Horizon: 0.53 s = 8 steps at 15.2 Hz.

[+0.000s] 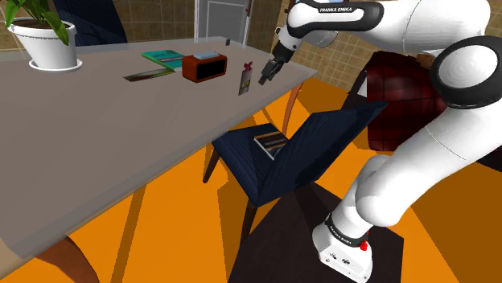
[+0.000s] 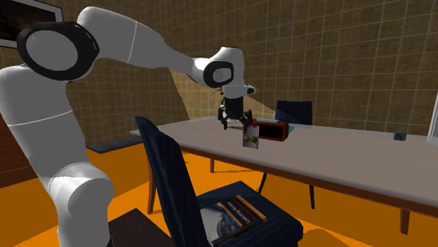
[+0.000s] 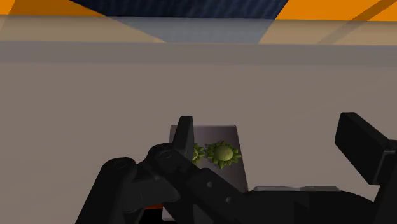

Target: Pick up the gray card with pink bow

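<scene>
The gripper point(image 3: 266, 127) hangs over the gray table point(image 3: 95, 95), jaws spread wide and grasping nothing. The upright gray card point(image 3: 219, 143) stands outside them, just beside one finger point(image 3: 185, 133).

Open ground: the grey surface point(image 1: 96, 137) lies bare across the shoulder view's left and lower reaches, leaving wide room to pass. A red-brown box point(image 1: 205, 67) stands just beside the upright card point(image 1: 245, 80), blocking that flank. A green book point(image 1: 163, 56) and a flat strip point(image 1: 149, 75) lie near the box, a potted plant point(image 1: 50, 40) well apart. Off the surface's edge nearest the card, a dark blue chair point(image 1: 322, 137) stands close.
</scene>
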{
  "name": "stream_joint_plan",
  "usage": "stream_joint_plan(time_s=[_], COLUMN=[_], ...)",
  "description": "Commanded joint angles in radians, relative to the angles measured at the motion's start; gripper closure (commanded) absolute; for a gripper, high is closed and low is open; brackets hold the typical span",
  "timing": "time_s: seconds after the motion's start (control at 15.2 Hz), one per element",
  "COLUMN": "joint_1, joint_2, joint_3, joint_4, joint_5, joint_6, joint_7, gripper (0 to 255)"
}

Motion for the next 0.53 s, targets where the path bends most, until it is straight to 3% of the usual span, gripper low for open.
stream_joint_plan(time_s=[0.0,0.4,0.46], joint_1=[0.006,-0.031,-0.038], joint_2=[0.08,0.341,0.352], joint_3=[-0.041,-0.105,-0.103], joint_4=[0.075,0.356,0.369], joint_5=[0.074,0.326,0.336], joint_6=[0.003,-0.067,-0.072], joint_7=[-0.083,-0.292,-0.299], gripper=[0,0,0])
